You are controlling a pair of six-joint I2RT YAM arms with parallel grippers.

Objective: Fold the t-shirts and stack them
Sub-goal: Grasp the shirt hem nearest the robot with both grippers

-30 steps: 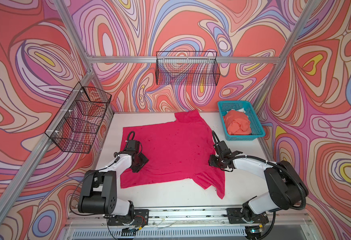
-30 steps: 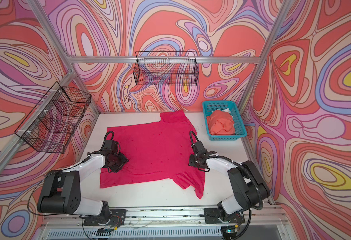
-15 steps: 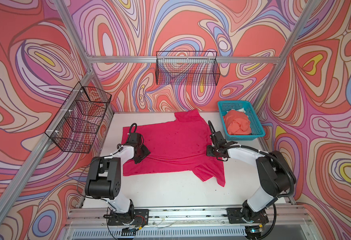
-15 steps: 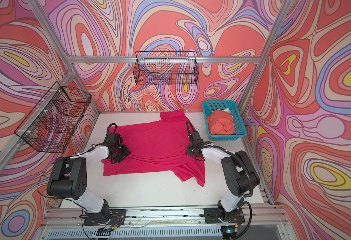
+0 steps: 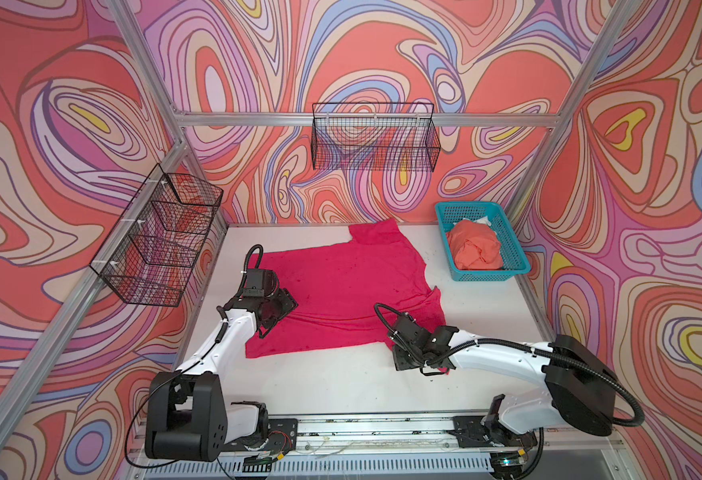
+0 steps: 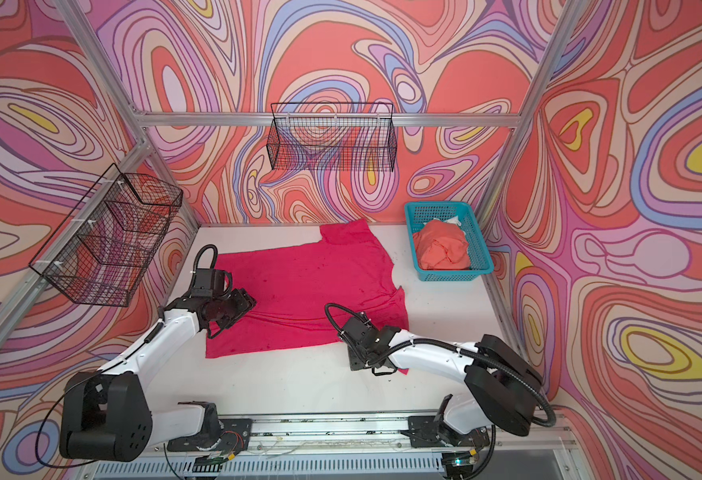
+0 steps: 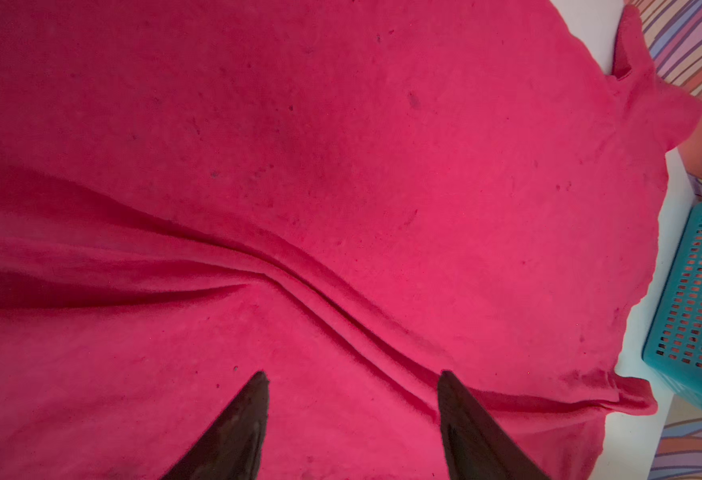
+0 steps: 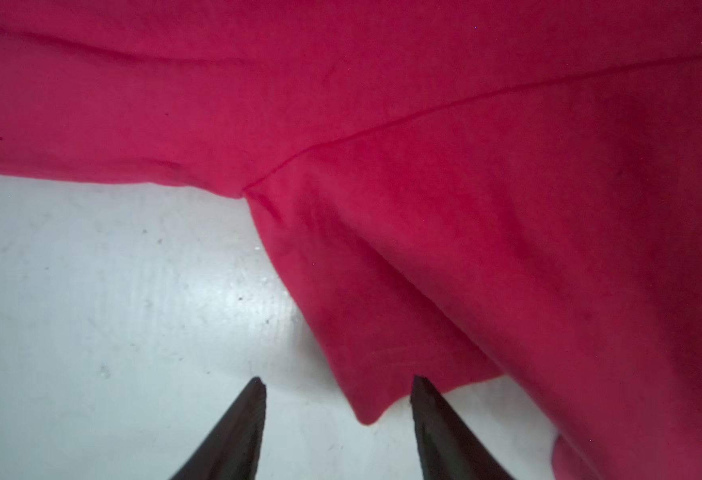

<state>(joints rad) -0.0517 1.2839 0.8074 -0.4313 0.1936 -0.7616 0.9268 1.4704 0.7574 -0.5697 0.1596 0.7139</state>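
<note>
Both left gripper [image 7: 353, 372] and right gripper [image 8: 338, 378] gape

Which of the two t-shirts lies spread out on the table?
The pink t-shirt: it lies spread out on the white table. The orange t-shirt, by contrast, sits crumpled inside the blue basket.

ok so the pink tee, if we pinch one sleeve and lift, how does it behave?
Probably floppy: the tee lies flat with soft creases, so a lifted sleeve would likely drape and drag the rest. Looks thin, so likely light. Pushed, it would probably bunch rather than slide whole on the table.
</note>
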